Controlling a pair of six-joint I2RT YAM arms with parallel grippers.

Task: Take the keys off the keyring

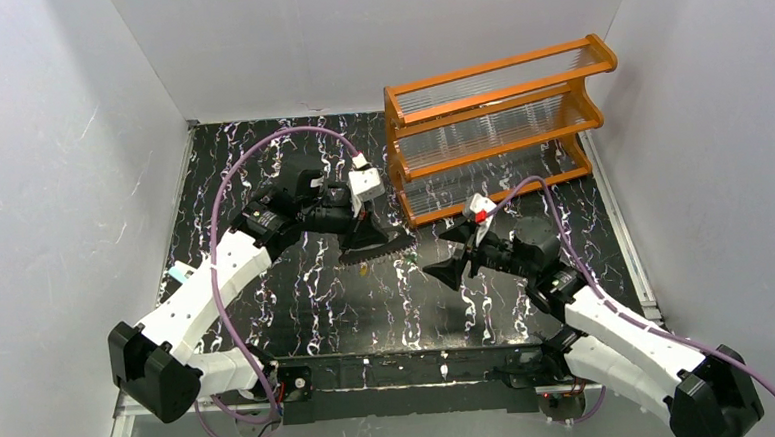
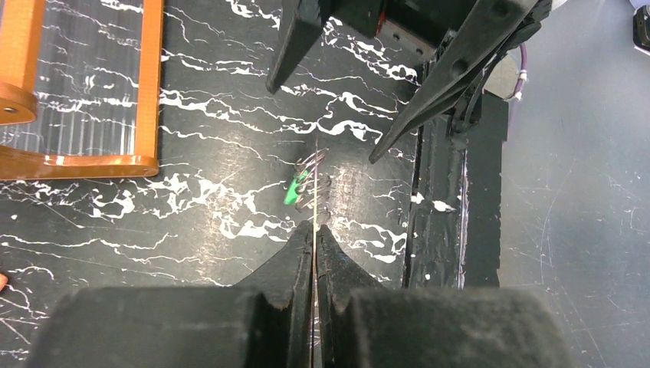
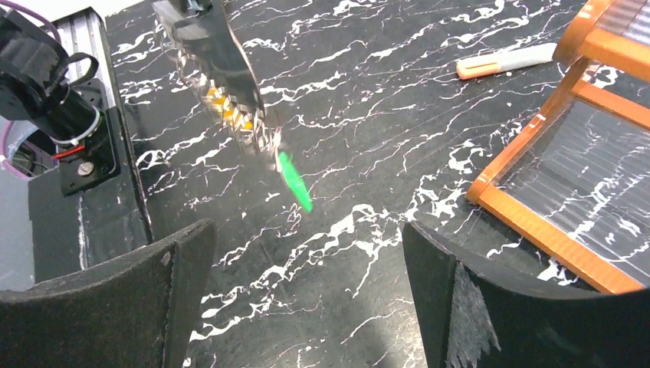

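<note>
Nearest us, our right gripper (image 3: 306, 230) hangs low on the near side of the orange rack (image 2: 149, 77), fingers spread wide, nothing between them.

Straight ahead of that gap is the green key (image 3: 293, 180), and we like this line-up. It dangles off the lower end of the keyring (image 2: 315, 205), just in front of the rack's left corner post. It looks clear of the table (image 3: 398, 115), though we cannot be sure. Its long axis runs on a slant, one end up at the ring and the free end tipped down toward our right hand.

So the right gripper is the free hand and the closer one. We judge the reach goes forward and a touch up, with the jaws turned to cross that slant, not run along it.

A little farther on, the yellow-orange key (image 3: 228, 107) sits higher on the same ring. It is tucked against the left arm's finger and looks harder to get at. The ring shows in the left wrist view, a small coil of loops.

Our left gripper (image 2: 315, 230) is pressed together on that ring, pinching its upper end and holding it up before the rack's left end.

Farthest off stands the rack itself. Past its corner, in the right wrist view, an orange-and-grey stick (image 3: 502, 61) lies flat, well apart from the ring.
</note>
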